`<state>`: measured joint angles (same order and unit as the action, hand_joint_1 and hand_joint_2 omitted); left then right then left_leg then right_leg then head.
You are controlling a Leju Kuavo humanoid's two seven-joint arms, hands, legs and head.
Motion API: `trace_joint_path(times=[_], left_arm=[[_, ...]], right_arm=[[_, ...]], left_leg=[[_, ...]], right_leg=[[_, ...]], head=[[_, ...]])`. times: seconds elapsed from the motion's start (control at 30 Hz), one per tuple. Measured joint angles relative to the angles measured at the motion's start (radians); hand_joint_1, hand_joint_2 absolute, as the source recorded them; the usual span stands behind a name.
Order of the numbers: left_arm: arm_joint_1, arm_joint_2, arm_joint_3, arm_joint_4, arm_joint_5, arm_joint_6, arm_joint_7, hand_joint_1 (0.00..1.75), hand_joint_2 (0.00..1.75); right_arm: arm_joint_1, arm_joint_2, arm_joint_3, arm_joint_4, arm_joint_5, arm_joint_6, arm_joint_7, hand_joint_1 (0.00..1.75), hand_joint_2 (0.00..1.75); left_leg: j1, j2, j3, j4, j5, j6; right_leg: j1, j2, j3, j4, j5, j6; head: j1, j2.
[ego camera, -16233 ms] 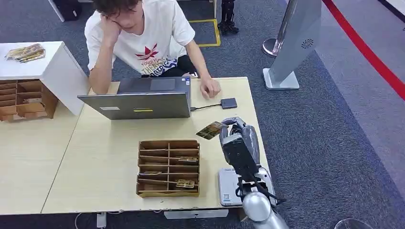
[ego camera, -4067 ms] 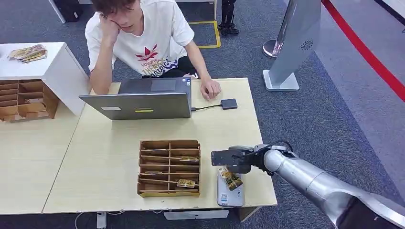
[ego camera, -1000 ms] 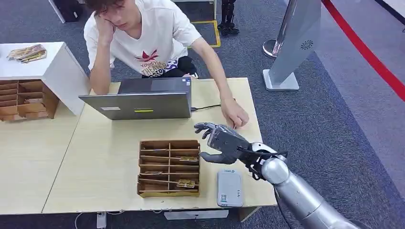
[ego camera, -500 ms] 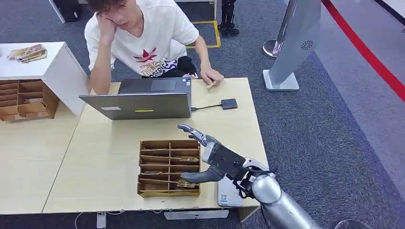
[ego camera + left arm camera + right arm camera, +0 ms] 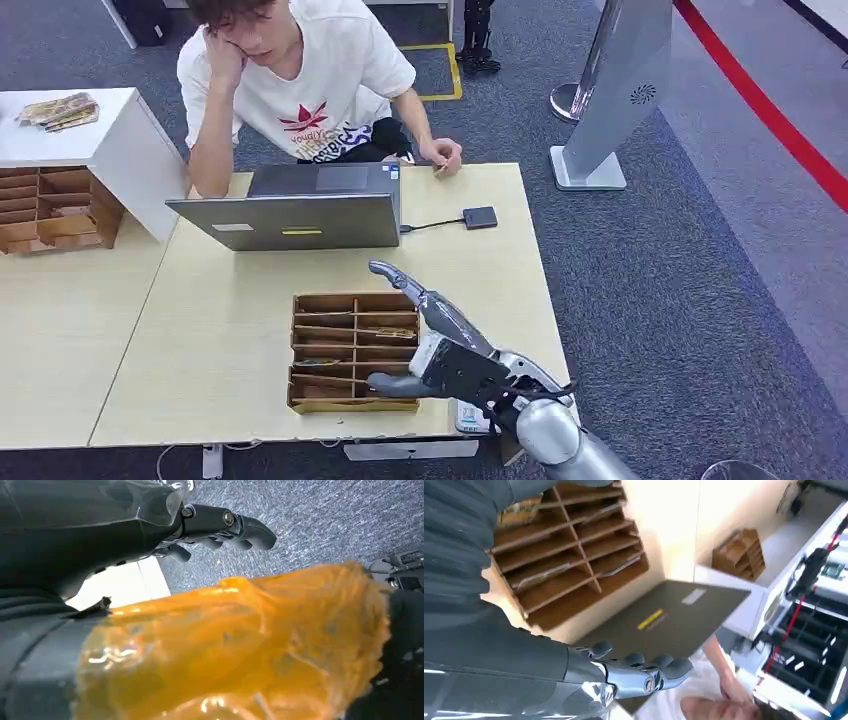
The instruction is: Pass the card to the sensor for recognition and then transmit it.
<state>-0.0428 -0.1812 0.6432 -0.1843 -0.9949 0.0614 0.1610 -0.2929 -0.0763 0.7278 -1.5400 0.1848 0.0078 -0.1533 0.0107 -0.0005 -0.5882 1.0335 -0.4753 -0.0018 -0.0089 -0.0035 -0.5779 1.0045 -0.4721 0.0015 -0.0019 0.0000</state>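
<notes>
My right hand [image 5: 440,348] hangs open and empty over the right side of the wooden card rack [image 5: 340,350], fingers spread toward the laptop [image 5: 300,220]. Its fingers [image 5: 644,672] point past the rack [image 5: 564,555] in the right wrist view. The flat white sensor [image 5: 466,417] lies at the table's front edge, mostly hidden under that hand. At the table's far edge the person's hand [image 5: 445,155] holds a small card [image 5: 437,171]. Several cards lie in the rack's slots [image 5: 385,333]. My left hand [image 5: 225,525] hangs over the carpet, fingers loosely extended and holding nothing.
A small dark reader [image 5: 479,217] on a cable sits right of the laptop. A second wooden rack [image 5: 55,210] and a white cabinet [image 5: 110,150] stand at the left. A grey kiosk stand [image 5: 610,110] rises beyond the table's right end.
My right hand has moved left, over the rack and sensor. The person has drawn the hand with the card back to the far edge.
</notes>
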Motion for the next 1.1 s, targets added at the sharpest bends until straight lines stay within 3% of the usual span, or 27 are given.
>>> trace_joint_path(times=[0.33,0.7,0.73,0.77,0.8,0.83,0.93,1.1], left_arm=[[-0.001,-0.002,-0.019,0.000,-0.028,0.001,0.003,0.00,0.00],[-0.002,-0.002,-0.026,0.000,-0.034,0.001,0.005,0.00,0.00],[-0.002,-0.002,-0.027,0.000,-0.035,0.001,0.005,0.00,0.00],[-0.003,-0.002,-0.027,0.000,-0.036,0.001,0.008,0.00,0.00],[-0.003,-0.003,-0.028,0.000,-0.037,0.001,0.011,0.00,0.00],[-0.004,-0.003,-0.029,0.000,-0.039,0.001,0.012,0.00,0.00],[-0.008,-0.003,-0.032,0.000,-0.046,0.001,0.016,0.00,0.00],[-0.012,-0.003,-0.040,0.000,-0.053,0.001,0.024,0.00,0.00]], right_arm=[[0.018,0.034,0.059,-0.008,0.389,-0.260,0.039,1.75,1.75],[0.020,0.043,0.078,-0.006,0.453,-0.288,0.059,1.71,1.75],[0.020,0.043,0.079,-0.003,0.491,-0.309,0.069,1.45,1.75],[0.020,0.045,0.082,0.000,0.538,-0.332,0.083,0.72,1.75],[0.020,0.047,0.084,0.005,0.582,-0.350,0.100,0.51,1.75],[0.020,0.049,0.086,0.010,0.618,-0.364,0.114,0.42,1.75],[0.018,0.053,0.092,0.037,0.718,-0.397,0.155,0.51,1.75],[0.016,0.067,0.098,0.090,0.803,-0.415,0.188,0.51,1.75]], left_leg=[[0.000,0.000,0.000,0.000,0.000,0.000],[0.000,0.000,0.000,0.000,0.000,0.000],[0.000,0.000,0.000,0.000,0.000,0.000],[0.000,0.000,0.000,0.000,0.000,0.000],[0.000,0.000,0.000,0.000,0.000,0.000],[0.000,0.000,0.000,0.000,0.000,0.000],[0.000,0.000,0.000,0.000,0.000,0.000],[0.000,0.000,0.000,0.000,0.000,0.000]], right_leg=[[0.000,0.000,0.000,0.000,0.000,0.000],[0.000,0.000,0.000,0.000,0.000,0.000],[0.000,0.000,0.000,0.000,0.000,0.000],[0.000,0.000,0.000,0.000,0.000,0.000],[0.000,0.000,0.000,0.000,0.000,0.000],[0.000,0.000,0.000,0.000,0.000,0.000],[0.000,0.000,0.000,0.000,0.000,0.000],[0.000,0.000,0.000,0.000,0.000,0.000]], head=[[0.000,0.000],[0.000,0.000],[0.000,0.000],[0.000,0.000],[0.000,0.000],[0.000,0.000],[0.000,0.000],[0.000,0.000]])
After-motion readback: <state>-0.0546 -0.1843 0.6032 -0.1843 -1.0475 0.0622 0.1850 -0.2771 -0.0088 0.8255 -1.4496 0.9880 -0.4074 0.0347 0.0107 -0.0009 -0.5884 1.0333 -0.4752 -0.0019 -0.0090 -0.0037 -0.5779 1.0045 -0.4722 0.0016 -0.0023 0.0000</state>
